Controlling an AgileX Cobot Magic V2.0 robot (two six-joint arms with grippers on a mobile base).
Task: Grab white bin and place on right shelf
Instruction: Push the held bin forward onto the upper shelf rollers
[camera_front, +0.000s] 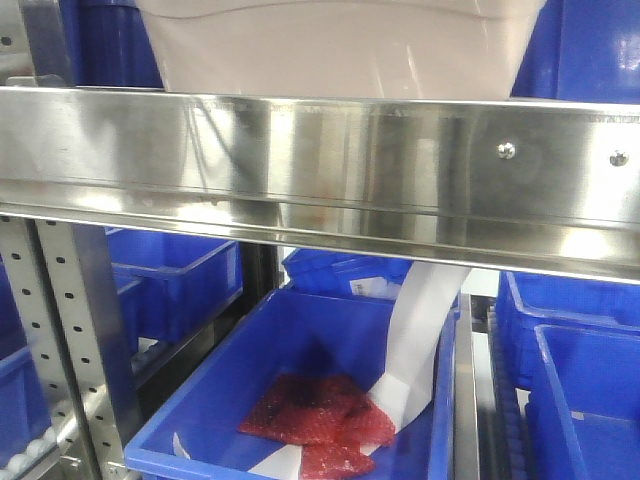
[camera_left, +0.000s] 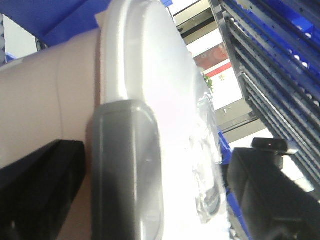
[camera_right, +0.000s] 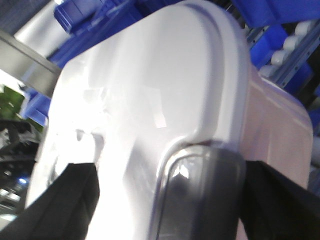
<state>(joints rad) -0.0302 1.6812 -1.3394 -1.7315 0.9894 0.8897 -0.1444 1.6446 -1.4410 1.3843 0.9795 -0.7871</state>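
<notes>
The white bin (camera_front: 340, 45), a pale pinkish tub, shows at the top of the front view, just above and behind the right shelf's shiny steel front rail (camera_front: 320, 160); I cannot tell if it rests on the shelf. In the left wrist view the white bin's lid (camera_left: 165, 75) and grey handle (camera_left: 125, 170) fill the frame, and my left gripper (camera_left: 157, 200) is shut on that end, one black finger (camera_left: 35, 190) on the tub side, the other over the lid. My right gripper (camera_right: 170, 205) is shut on the other end, its black fingers (camera_right: 60, 205) straddling the grey handle (camera_right: 205, 195).
Below the rail sits a blue open bin (camera_front: 210, 400) holding red mesh pieces (camera_front: 320, 410) and a white paper strip (camera_front: 420, 330). More blue bins (camera_front: 580, 380) stand right and left. A perforated steel upright (camera_front: 70, 340) rises at the lower left.
</notes>
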